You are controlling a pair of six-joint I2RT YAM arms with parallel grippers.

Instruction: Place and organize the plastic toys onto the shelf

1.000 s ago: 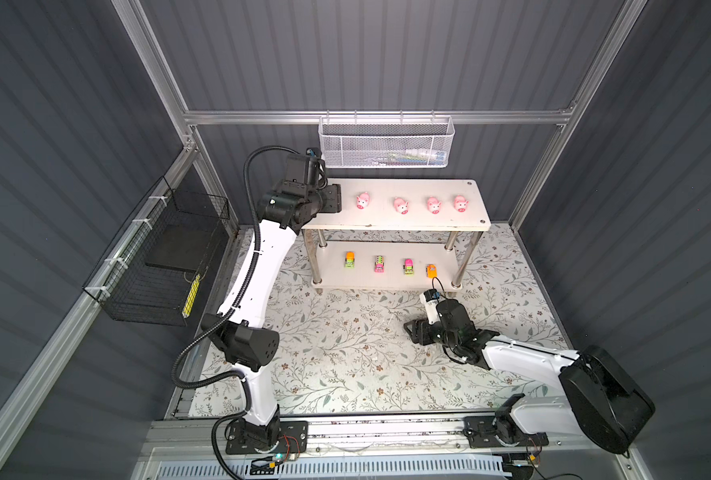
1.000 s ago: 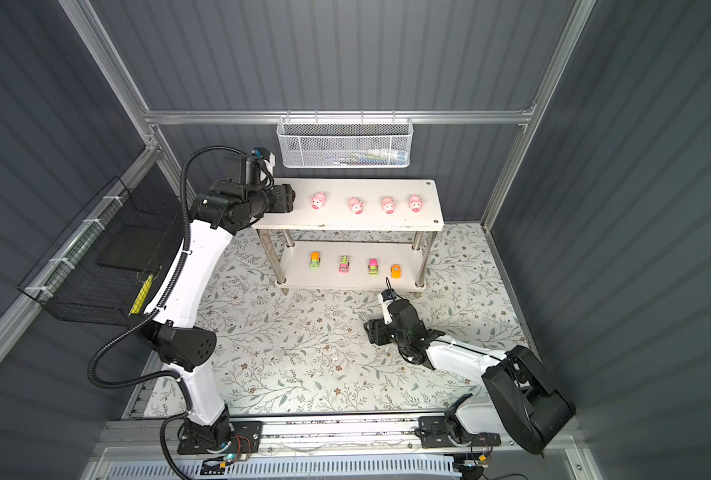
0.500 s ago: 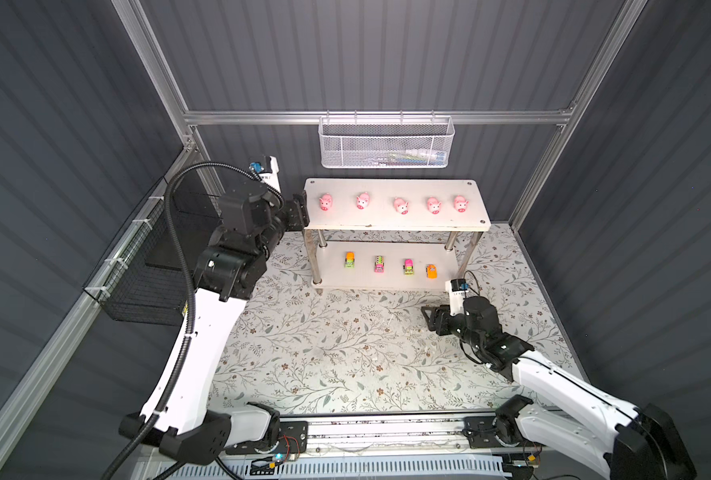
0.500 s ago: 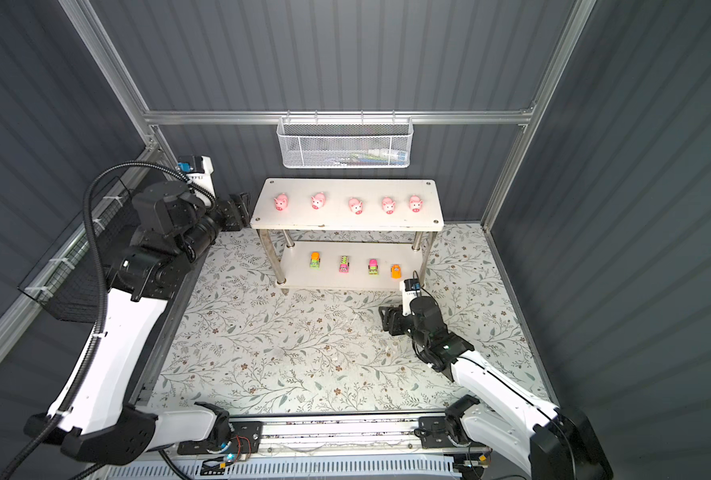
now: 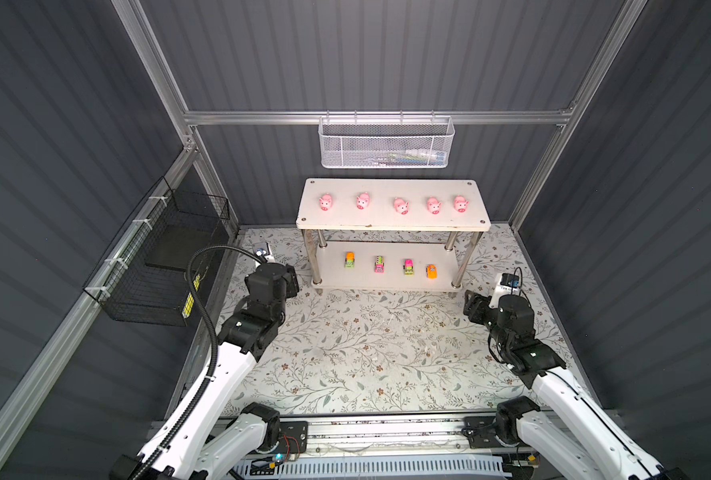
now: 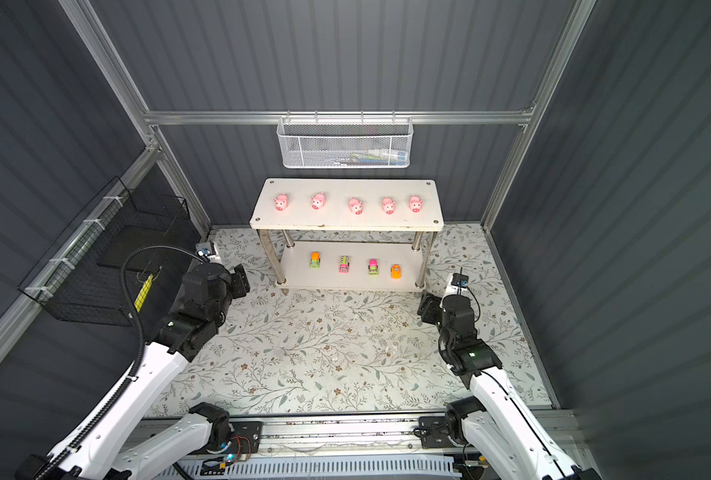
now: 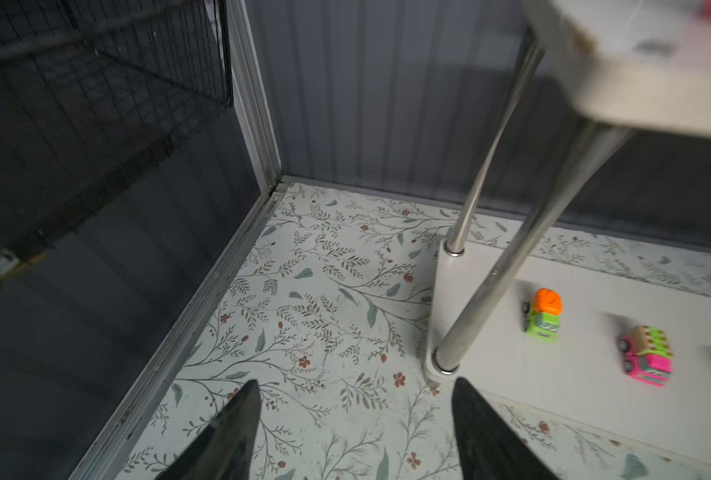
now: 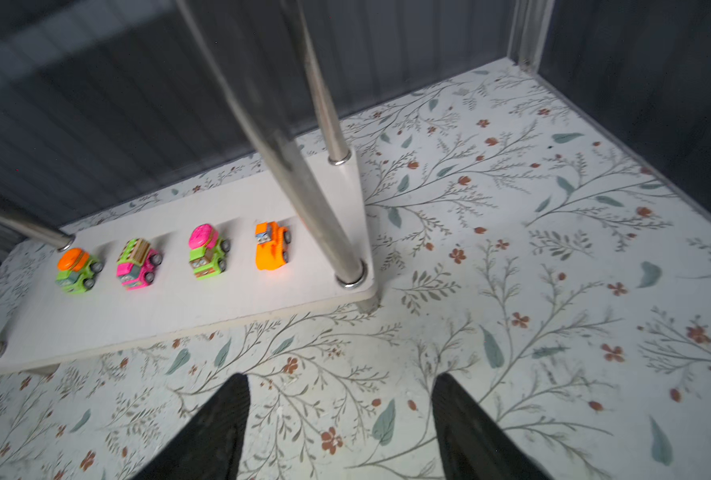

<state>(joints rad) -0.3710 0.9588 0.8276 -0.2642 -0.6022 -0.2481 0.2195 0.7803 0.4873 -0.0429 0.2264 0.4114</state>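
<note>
We log left gripper (image 7: 355, 384), jaws apart, empty, at shelf's (image 5: 387, 282) eight o'clock. Right gripper (image 8: 339, 377), jaws apart, empty, at its four o'clock.

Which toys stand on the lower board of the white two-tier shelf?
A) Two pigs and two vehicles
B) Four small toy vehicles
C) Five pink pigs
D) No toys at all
B: in both top views the four toy vehicles sit in a row on the lower board, while the five pink pigs line the top board.
</note>
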